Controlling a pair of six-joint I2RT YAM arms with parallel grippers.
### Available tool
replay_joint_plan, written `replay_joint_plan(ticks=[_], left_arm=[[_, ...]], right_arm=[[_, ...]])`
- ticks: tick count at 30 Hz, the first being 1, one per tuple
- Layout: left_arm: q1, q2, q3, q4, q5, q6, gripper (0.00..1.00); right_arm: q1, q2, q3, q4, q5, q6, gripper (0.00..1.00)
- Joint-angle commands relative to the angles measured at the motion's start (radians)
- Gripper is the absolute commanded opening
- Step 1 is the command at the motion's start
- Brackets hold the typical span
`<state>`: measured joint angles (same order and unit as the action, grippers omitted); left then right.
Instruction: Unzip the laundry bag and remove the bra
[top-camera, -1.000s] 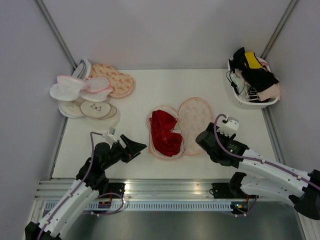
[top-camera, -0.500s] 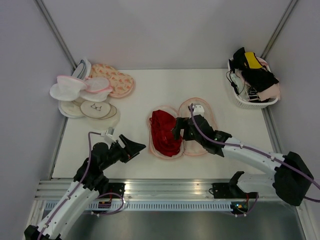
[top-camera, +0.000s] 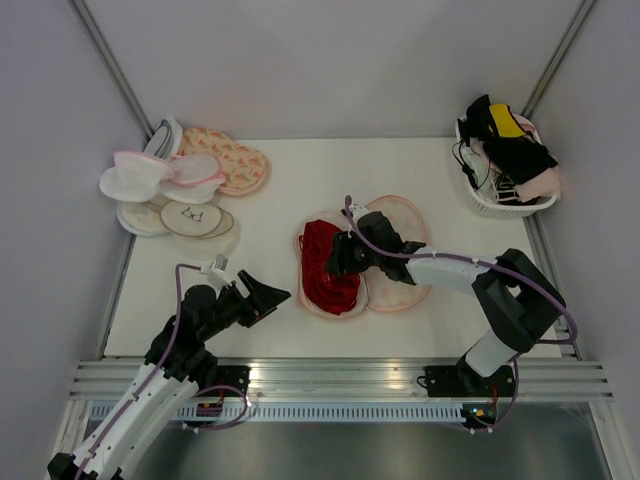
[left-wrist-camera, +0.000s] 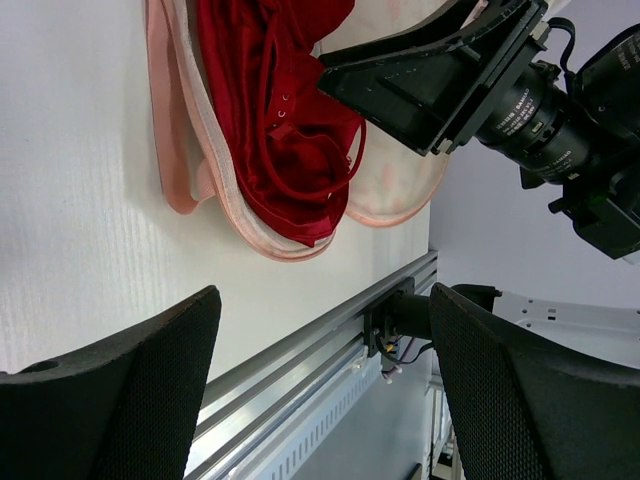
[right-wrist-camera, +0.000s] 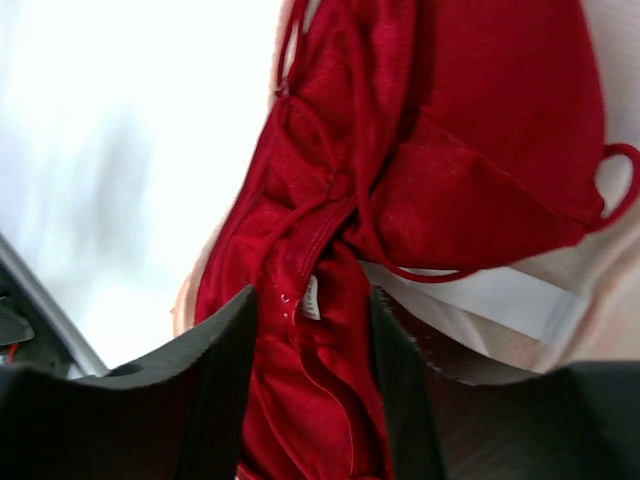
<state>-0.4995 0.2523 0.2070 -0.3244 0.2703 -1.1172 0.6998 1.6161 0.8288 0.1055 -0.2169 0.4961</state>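
Note:
The laundry bag (top-camera: 395, 235) lies open in two peach-cream halves at the table's middle. The deep red bra (top-camera: 318, 250) lies bunched in its left half. My right gripper (top-camera: 338, 262) is down over the bra, jaws apart, with a fold of red fabric (right-wrist-camera: 480, 150) between the fingers (right-wrist-camera: 215, 380); the bag's pale lining (right-wrist-camera: 500, 300) shows beside it. My left gripper (top-camera: 262, 296) is open and empty near the front left, pointing at the bag. In the left wrist view the bra (left-wrist-camera: 270, 130), the bag's pink edge (left-wrist-camera: 190, 170) and the right gripper (left-wrist-camera: 420, 80) show ahead.
A white basket (top-camera: 490, 205) of black, yellow and beige-pink garments stands at the back right. White round pouches (top-camera: 160, 180) and another carrot-print bag (top-camera: 235, 160) are piled at the back left. An aluminium rail (top-camera: 330, 375) runs along the front edge.
My right arm has swung from the front right, across the bag's right half, onto the red bra. The left arm has hardly moved.

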Motion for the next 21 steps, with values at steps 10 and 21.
replay_joint_plan(ticks=[10, 21], left_arm=[[-0.002, 0.008, 0.034, -0.01, -0.013, 0.045, 0.88], [-0.002, 0.025, 0.034, -0.002, -0.008, 0.046, 0.88]], right_arm=[[-0.003, 0.113, 0.036, 0.003, -0.176, -0.067, 0.42], [-0.003, 0.133, 0.064, -0.044, -0.141, -0.083, 0.0]])
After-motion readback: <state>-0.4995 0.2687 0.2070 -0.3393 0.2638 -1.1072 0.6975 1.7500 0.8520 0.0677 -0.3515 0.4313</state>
